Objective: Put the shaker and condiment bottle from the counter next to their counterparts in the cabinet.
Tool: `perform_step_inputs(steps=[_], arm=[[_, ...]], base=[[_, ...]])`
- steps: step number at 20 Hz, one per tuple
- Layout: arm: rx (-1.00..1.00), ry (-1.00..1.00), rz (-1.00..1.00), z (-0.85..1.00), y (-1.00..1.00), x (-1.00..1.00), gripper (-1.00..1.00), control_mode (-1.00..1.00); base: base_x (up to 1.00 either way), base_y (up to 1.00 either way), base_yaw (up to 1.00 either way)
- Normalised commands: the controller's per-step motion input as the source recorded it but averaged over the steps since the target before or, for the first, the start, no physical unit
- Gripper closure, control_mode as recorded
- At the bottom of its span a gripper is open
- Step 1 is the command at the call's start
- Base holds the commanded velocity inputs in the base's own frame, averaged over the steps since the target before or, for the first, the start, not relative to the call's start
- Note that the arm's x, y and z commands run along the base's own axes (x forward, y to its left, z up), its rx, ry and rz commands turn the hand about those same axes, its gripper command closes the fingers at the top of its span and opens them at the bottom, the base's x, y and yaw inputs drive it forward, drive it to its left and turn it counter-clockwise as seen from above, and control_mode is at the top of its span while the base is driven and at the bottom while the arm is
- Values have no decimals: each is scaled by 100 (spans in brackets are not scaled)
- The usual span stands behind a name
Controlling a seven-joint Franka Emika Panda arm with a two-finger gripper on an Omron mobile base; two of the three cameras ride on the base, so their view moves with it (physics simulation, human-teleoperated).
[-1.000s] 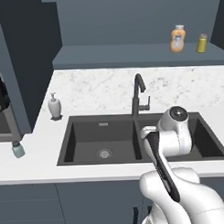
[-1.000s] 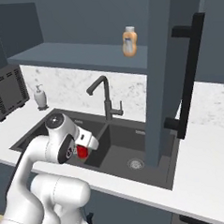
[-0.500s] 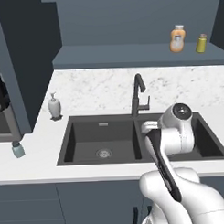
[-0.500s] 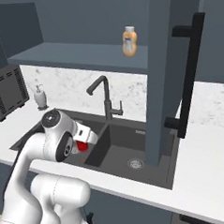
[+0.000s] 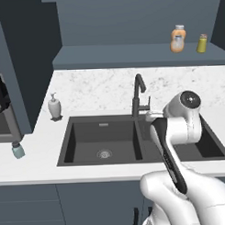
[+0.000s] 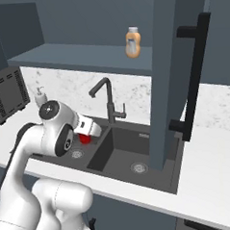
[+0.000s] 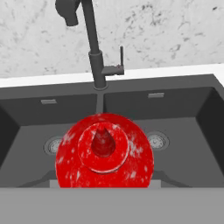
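The hand [image 6: 89, 133] is holding the red condiment bottle [image 7: 104, 151] over the dark sink [image 7: 183, 113], fingers hidden behind it; no label is showing.

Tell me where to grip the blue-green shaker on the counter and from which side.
Grip the shaker around its cylindrical body, below the dark cap. It stands upright near the counter's front edge, with a dark appliance close behind, so probably come from above or the front. The gripper holds the condiment bottle now.
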Motion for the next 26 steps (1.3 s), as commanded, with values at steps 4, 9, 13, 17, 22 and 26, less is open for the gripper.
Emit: perform_step_inputs(steps=[4, 9, 13, 17, 22, 26], arm=[[-1, 0, 0, 59, -9, 0, 100, -100], [-6, -2, 0, 53, -4, 0, 100, -100], [-16, -15, 0, 37, 0, 0, 100, -100], [-20, -26, 0, 36, 0, 0, 100, -100], [-17, -28, 0, 41, 0, -1, 100, -100], [-8, -21, 0, 50, 0, -12, 100, -100]], base=[[0, 0, 0], [0, 0, 0], [0, 0, 0], [0, 0, 0], [0, 0, 0], [0, 0, 0]])
